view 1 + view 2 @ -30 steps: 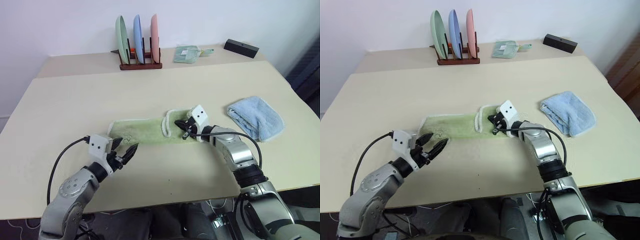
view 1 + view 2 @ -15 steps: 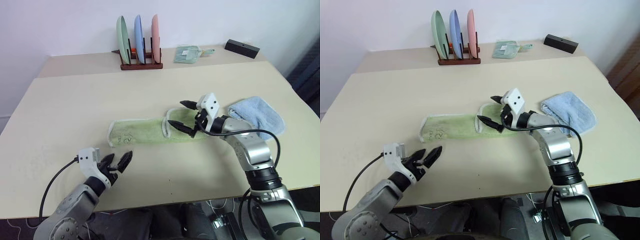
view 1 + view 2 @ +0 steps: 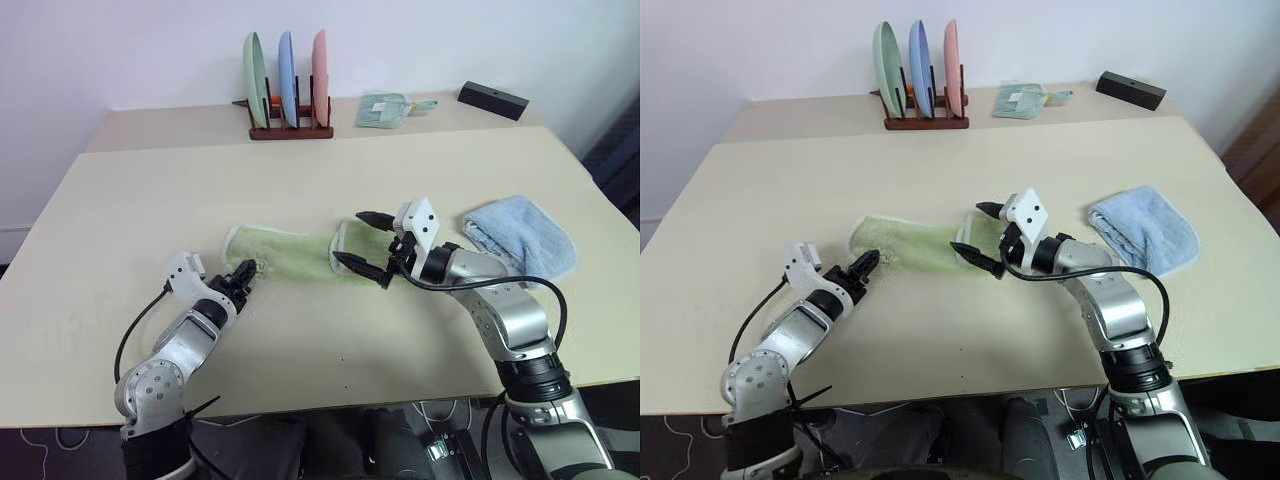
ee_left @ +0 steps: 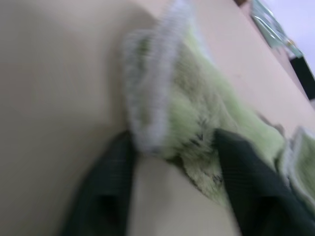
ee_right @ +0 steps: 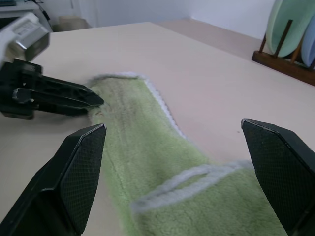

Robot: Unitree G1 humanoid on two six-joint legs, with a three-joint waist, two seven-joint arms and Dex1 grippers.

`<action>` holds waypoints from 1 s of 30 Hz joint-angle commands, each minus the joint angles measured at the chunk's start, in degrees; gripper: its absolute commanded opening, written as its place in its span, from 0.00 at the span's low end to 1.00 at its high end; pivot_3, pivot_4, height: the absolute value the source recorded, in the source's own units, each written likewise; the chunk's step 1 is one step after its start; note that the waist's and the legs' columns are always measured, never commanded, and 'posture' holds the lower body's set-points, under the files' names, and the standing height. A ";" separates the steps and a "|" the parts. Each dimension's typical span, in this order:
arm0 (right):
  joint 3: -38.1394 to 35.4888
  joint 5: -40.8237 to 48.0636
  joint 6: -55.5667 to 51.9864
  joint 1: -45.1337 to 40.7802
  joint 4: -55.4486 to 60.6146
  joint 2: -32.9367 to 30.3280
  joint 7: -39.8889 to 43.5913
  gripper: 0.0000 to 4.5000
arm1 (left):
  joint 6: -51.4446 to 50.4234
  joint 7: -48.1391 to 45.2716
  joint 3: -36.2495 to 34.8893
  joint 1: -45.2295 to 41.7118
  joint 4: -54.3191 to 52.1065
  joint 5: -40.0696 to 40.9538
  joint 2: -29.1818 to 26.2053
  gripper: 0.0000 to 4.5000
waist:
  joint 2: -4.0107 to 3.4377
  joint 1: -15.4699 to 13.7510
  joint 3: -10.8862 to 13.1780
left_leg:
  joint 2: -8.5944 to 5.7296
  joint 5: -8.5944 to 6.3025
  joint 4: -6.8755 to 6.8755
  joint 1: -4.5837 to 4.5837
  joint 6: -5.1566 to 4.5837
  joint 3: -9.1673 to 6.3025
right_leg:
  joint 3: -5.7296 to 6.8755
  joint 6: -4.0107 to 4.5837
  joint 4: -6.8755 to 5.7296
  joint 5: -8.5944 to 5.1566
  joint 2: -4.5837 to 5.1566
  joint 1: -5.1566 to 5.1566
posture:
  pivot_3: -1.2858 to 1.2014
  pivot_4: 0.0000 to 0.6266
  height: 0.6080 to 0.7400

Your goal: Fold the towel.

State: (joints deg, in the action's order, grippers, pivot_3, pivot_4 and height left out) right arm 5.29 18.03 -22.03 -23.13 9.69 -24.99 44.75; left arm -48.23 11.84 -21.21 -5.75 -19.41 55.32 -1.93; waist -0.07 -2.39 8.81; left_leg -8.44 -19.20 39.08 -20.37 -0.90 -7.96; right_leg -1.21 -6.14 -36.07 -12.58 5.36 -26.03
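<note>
The light green towel (image 3: 290, 255) lies as a long strip in the middle of the table, its right end folded back over itself with the white edging (image 3: 338, 250) showing. My left gripper (image 3: 243, 272) sits low at the strip's near left corner. In the left wrist view its fingers (image 4: 108, 191) stand partly apart on either side of that corner (image 4: 162, 113), which is rucked up. My right gripper (image 3: 347, 237) hovers wide open just above the folded end with nothing in it, looking along the towel (image 5: 147, 147) toward the left gripper (image 5: 96, 101).
A light blue towel (image 3: 520, 235) lies bunched to the right of the right arm. At the back stand a wooden rack with three plates (image 3: 290, 100), a small mint dustpan and a black box (image 3: 492, 98).
The right gripper opened, let go of the folded end and rose off it. The left gripper moved forward to the towel's near left corner, rolled and narrowed around it.
</note>
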 commanded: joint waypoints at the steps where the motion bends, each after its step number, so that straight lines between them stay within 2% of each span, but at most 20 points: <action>1: -0.60 -0.40 0.62 0.80 3.80 -0.88 -0.79 1.00 | 1.93 1.40 -1.61 -0.42 1.53 -0.14 0.22 0.15 | 0.00 0.01 0.00 | 0.00 0.00 0.00 0.00 0.00 0.00 | 0.00 0.00 0.00 0.00 0.00 0.00 | 0.52 0.24 1.00; 2: -0.56 -0.40 0.43 1.13 4.16 -0.94 -0.98 1.00 | 2.16 1.44 -1.89 -0.51 1.61 0.04 0.01 0.06 | 0.00 0.06 0.00 | 0.00 0.00 0.00 0.00 0.00 0.00 | 0.00 0.00 -0.01 0.00 0.00 0.00 | 0.52 0.24 1.00; 3: -0.52 -0.39 0.26 1.44 4.46 -1.01 -1.13 1.00 | 2.51 1.34 -2.03 -0.53 1.58 0.20 -0.22 0.01 | 0.00 0.12 0.00 | 0.00 0.00 0.00 0.00 0.00 0.00 | 0.00 0.00 -0.01 0.00 0.00 -0.01 | 0.52 0.24 1.00; 8: 0.15 -1.37 0.32 2.31 5.14 -1.77 -1.17 1.00 | 6.70 -0.74 -4.99 -0.32 -1.65 2.65 -1.16 0.01 | 0.02 0.16 0.01 | 0.01 -0.01 -0.02 -0.04 0.01 0.00 | -0.01 0.00 0.00 0.00 -0.01 -0.06 | 0.52 0.24 1.00; 12: -0.13 -1.79 0.43 1.88 4.44 -2.24 -1.14 1.00 | 8.70 -5.88 -6.74 3.00 -3.81 -0.71 -8.89 0.01 | 0.03 0.35 0.02 | 0.04 -0.04 -0.05 -0.06 0.07 0.01 | -0.04 0.00 -0.01 0.00 -0.06 -0.16 | 0.52 0.24 1.00; 14: -0.41 -2.00 0.48 1.44 3.75 -2.54 -1.20 1.00 | 9.90 -8.48 -9.01 3.48 -4.09 0.20 -12.68 0.01 | 0.03 0.26 0.02 | 0.09 -0.06 -0.07 -0.06 0.10 0.02 | -0.06 0.01 0.00 0.00 -0.14 -0.18 | 0.52 0.24 1.00; 16: -0.51 -2.36 0.81 1.05 2.69 -2.86 -1.22 1.00 | 10.19 -12.19 -8.06 3.16 -4.89 -1.12 -17.24 0.01 | 0.04 0.02 0.02 | 0.09 -0.06 -0.06 -0.06 0.11 0.02 | -0.06 0.01 0.00 0.00 -0.16 -0.17 | 0.52 0.24 1.00; 21: -0.59 -4.17 1.78 0.33 -0.91 -2.75 -2.25 1.00 | 10.07 -21.76 2.06 -0.02 -6.77 -7.98 -26.31 0.01 | 0.05 -0.08 0.03 | 0.06 -0.07 0.00 -0.04 0.10 -0.02 | -0.02 0.01 0.04 0.00 -0.19 -0.01 | 0.52 0.24 1.00; 22: -0.67 -4.31 1.75 0.23 -1.43 -2.61 -2.43 1.00 | 10.28 -22.98 3.72 -0.98 -6.75 -9.06 -27.06 0.01 | 0.05 0.00 0.03 | 0.06 -0.07 0.00 -0.03 0.09 -0.02 | -0.02 0.01 0.06 0.00 -0.20 -0.01 | 0.52 0.24 1.00; 27: -0.79 -5.56 3.31 1.04 -2.71 -3.05 -2.60 1.00 | 8.95 -34.06 23.82 -12.62 -7.41 -16.64 -29.03 0.01 | 0.05 0.21 0.03 | 0.07 -0.07 -0.02 -0.09 0.10 -0.01 | -0.02 0.01 0.03 0.00 -0.13 -0.09 | 0.52 0.24 1.00; 30: -0.95 -5.87 3.47 1.09 -2.74 -2.88 -3.04 1.00 | 9.92 -37.23 29.69 -15.56 -5.69 -21.08 -29.14 0.01 | 0.05 1.10 0.03 | 0.08 -0.07 -0.12 -0.08 0.10 0.05 | -0.06 0.01 0.05 0.00 -0.15 -0.19 | 0.52 0.24 1.00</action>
State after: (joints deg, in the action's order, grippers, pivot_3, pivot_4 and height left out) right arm 5.29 12.14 -19.72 -21.44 5.93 -27.90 42.02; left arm -39.43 -23.66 6.77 -20.81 -25.17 36.86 -30.47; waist -0.02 -1.29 8.84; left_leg -8.34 -19.27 38.89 -20.46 -0.80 -7.91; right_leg -1.28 -6.13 -36.03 -12.58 5.21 -26.28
